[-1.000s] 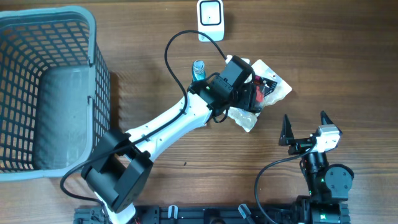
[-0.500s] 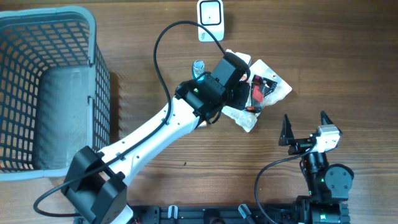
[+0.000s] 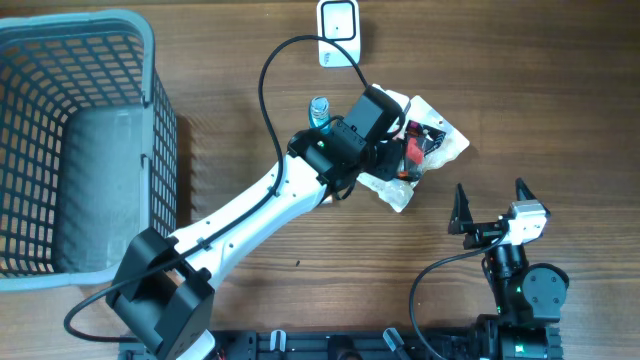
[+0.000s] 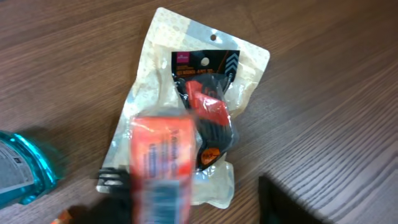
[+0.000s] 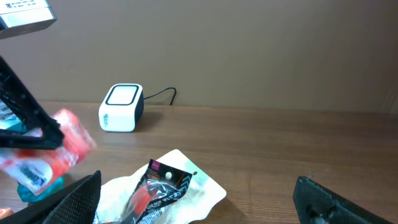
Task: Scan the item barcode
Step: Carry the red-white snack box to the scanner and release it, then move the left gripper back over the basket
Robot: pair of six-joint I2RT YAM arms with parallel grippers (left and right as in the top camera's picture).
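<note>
The packet point(image 4: 158, 155) was orange with blue print, the pouch point(image 4: 155, 68) cream and black, the bench point(image 4: 323, 93) brown woodgrain.

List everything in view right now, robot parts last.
basket: one, grey-blue plastic, left end of the table.
barcode scanner: one, white, far edge near the middle.
bottle: one, blue, beside the left arm, partly hidden.
pouch: one, cream with a black-and-red item inside, lying flat right of centre.
orange packet: one, orange-red, in the air over the pouch, blurred.
table: one, brown wood.
left gripper: one, black, opening, letting go of the orange packet.
right gripper: one, black, open and empty, near edge on the right.
</note>
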